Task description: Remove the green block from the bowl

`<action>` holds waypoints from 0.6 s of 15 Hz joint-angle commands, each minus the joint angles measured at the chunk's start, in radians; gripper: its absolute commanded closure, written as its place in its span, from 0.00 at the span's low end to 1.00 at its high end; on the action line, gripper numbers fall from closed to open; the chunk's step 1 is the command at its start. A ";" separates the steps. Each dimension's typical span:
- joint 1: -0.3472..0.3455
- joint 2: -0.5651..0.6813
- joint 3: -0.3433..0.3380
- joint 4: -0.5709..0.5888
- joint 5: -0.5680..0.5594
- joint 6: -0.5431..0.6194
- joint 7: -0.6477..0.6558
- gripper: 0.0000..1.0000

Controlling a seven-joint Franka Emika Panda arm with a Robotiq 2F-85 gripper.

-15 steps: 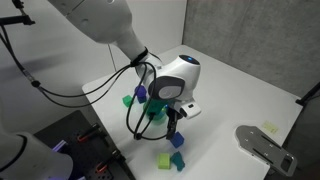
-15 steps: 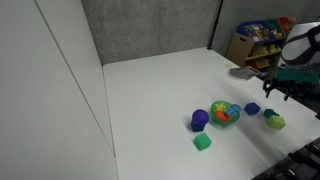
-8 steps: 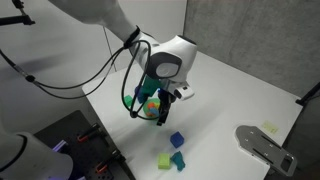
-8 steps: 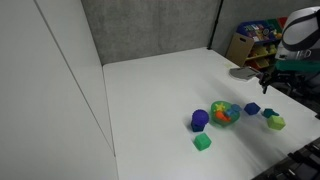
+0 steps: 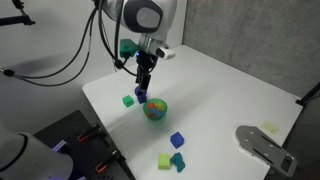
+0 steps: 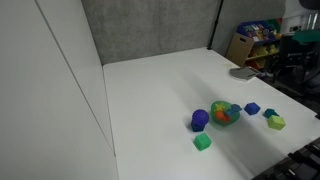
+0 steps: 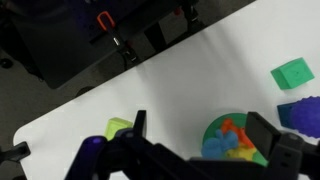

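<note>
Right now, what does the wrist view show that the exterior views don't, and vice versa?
Wrist only: the tool plainly open, holding nothing. Exterior only: the green block lying on the table outside the bowl, beside the lime cube, plus the arm overhead. Both: bowl, lime cube, bright green cube, purple ball.

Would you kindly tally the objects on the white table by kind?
Blocks: 5 (bright green cube, two blue cubes, green block, pale lime cube)
Balls: 1 (purple ball)
Toys: 3 (in the bowl)
Bowls: 1 (bowl)
Plates: 1 (grey metal plate)
Total: 11
</note>
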 commanded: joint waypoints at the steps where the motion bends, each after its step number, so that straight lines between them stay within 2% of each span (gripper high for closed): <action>1: 0.012 -0.108 0.050 0.033 -0.006 -0.085 -0.094 0.00; 5: 0.028 -0.208 0.088 0.067 0.006 -0.091 -0.238 0.00; 9: 0.041 -0.285 0.095 0.113 0.025 -0.096 -0.364 0.00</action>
